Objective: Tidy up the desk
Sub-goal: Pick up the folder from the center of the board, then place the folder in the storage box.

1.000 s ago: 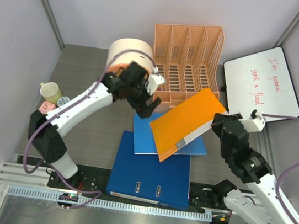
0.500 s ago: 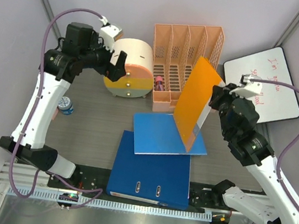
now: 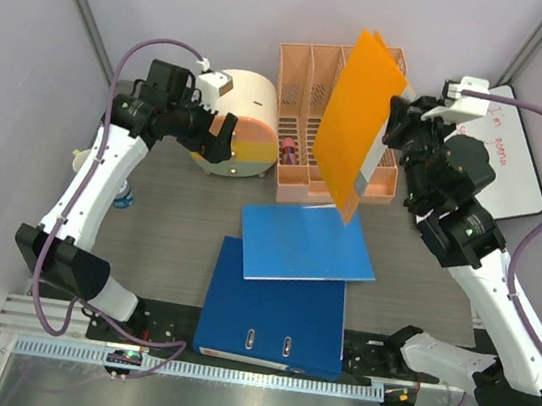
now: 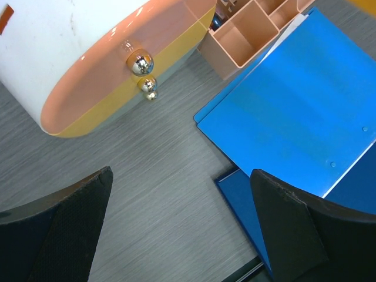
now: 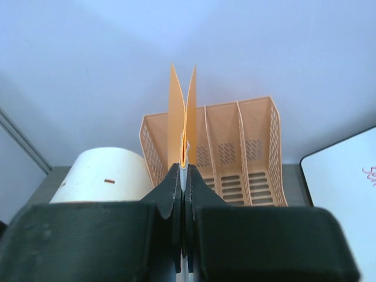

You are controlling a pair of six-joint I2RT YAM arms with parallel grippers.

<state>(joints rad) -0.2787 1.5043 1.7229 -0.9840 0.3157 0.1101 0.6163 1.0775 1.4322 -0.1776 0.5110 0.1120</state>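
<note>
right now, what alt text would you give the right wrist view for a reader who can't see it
The right pincer is shut on the edge of an orange folder, which rises edge-on up the middle of the picture. Behind it stands a peach file rack, with a white round box to its left and a whiteboard corner at right.

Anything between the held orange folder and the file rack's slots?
Nothing visible. The right hand holds the orange folder raised on edge near the peach file rack, which holds a pink-red item in a left slot.

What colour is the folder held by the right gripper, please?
Orange folder; the top external view shows it best.
</note>
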